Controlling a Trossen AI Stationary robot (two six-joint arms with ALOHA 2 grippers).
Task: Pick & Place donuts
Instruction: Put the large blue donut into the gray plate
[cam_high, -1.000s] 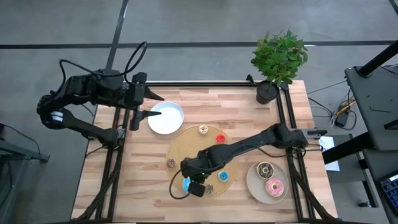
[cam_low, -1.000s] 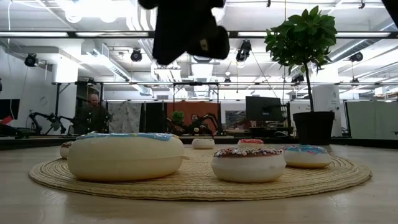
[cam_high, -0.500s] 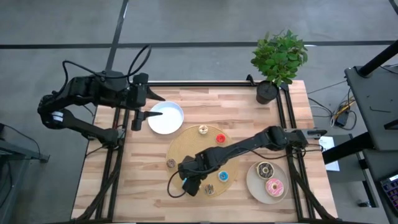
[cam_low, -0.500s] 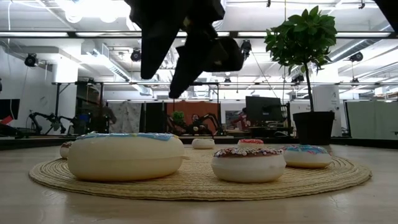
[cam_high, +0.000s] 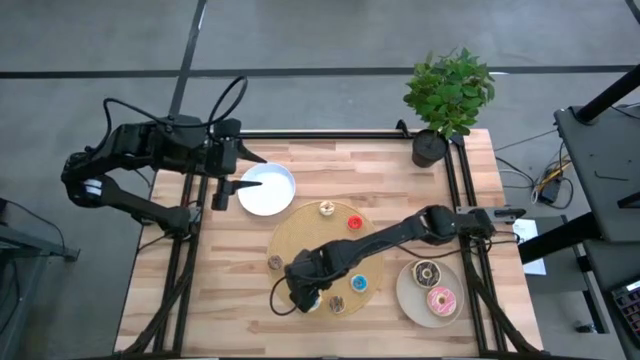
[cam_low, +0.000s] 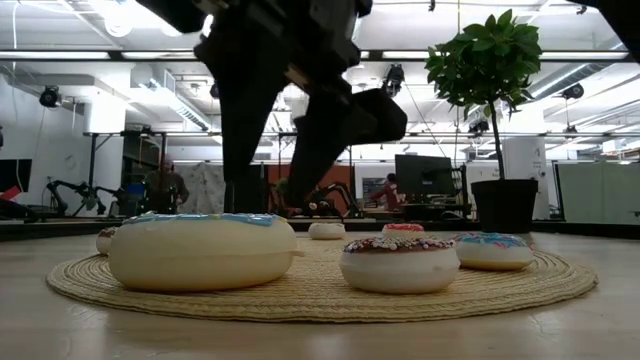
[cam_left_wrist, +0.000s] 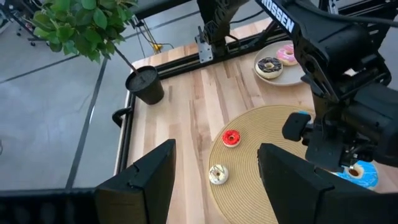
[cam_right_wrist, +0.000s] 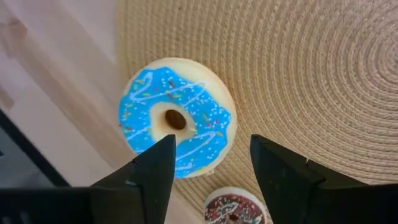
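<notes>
Over the round mat (cam_high: 325, 250), your right tool (cam_right_wrist: 208, 168) hangs spread above the blue-iced donut (cam_right_wrist: 176, 118): lower squarely, then pinch it. Left tool (cam_left_wrist: 214, 180) waits spread.

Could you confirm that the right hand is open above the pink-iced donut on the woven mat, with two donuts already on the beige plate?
Not quite: the donut under the open right hand has blue icing, as the right wrist view shows. It does lie on the woven mat, and the beige plate does hold two donuts.
</notes>
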